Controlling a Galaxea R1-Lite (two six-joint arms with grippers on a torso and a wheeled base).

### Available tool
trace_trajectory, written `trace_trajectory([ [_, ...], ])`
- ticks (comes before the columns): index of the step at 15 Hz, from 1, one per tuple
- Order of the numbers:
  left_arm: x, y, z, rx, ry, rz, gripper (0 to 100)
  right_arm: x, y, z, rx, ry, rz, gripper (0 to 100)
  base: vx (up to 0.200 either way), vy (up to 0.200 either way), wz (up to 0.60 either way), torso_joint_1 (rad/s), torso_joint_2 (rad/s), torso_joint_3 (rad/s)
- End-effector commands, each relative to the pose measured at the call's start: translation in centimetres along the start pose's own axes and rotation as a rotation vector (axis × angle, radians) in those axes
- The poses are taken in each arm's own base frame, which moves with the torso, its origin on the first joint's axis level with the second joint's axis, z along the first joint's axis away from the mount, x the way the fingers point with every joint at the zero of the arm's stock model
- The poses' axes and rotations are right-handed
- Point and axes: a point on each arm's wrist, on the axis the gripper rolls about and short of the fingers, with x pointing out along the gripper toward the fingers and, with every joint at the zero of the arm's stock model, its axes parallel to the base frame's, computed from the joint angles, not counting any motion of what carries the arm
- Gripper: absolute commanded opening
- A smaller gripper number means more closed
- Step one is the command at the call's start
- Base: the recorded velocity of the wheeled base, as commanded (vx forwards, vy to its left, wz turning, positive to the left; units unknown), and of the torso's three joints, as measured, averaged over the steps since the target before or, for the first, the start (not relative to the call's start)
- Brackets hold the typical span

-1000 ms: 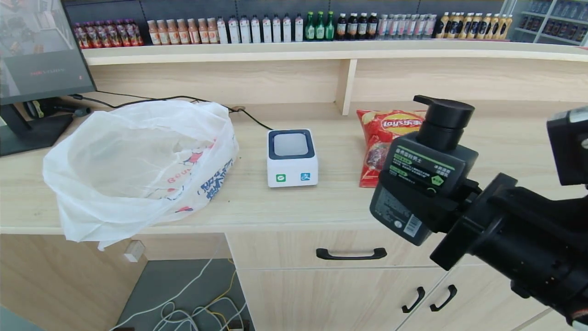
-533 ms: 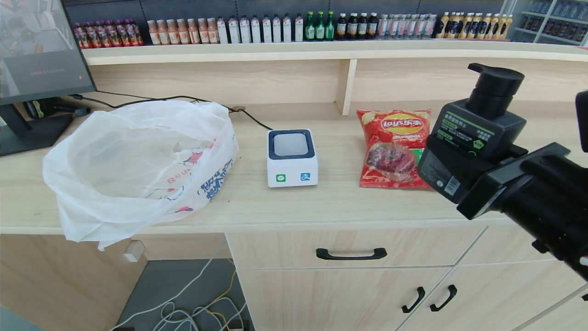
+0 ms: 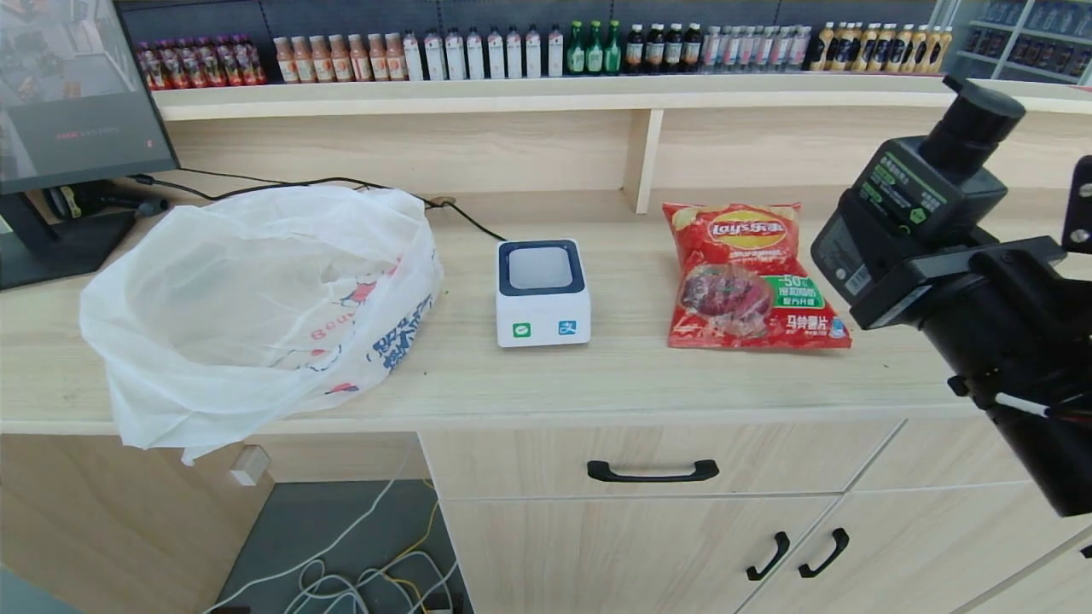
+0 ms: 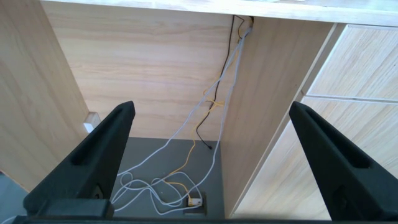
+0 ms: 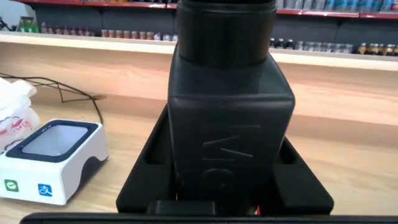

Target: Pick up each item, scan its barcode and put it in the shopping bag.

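Scanning is judged pending: the black pump bottle [image 3: 917, 200], clamped in the right gripper [image 3: 891, 260] right of the scanner [image 3: 543, 292], should be brought over it.

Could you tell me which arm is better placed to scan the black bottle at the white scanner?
The right. Its gripper holds the bottle above the counter, to the right of the scanner. The left gripper hangs open below counter level, facing the cables.

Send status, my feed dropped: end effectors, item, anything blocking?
Right end effector shut on pump bottle, raised off counter. Left end effector open, down by the cabinet. Chip bag lies between bottle and scanner.
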Motion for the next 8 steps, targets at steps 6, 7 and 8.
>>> trace_trajectory([
  [6,0.00,0.00,0.00,-0.002,0.000,0.002,100,0.00,0.91,-1.61,0.034,0.049,0.030,0,0.000,0.000,0.00,0.000,0.00,0.000],
  [7,0.00,0.00,0.00,-0.002,0.000,0.002,100,0.11,0.96,-1.67,0.050,0.049,0.028,0,0.000,0.000,0.00,0.000,0.00,0.000],
  [8,0.00,0.00,0.00,-0.002,0.000,0.002,100,0.45,1.06,-1.80,0.066,0.048,0.026,0,0.000,0.000,0.00,0.000,0.00,0.000],
])
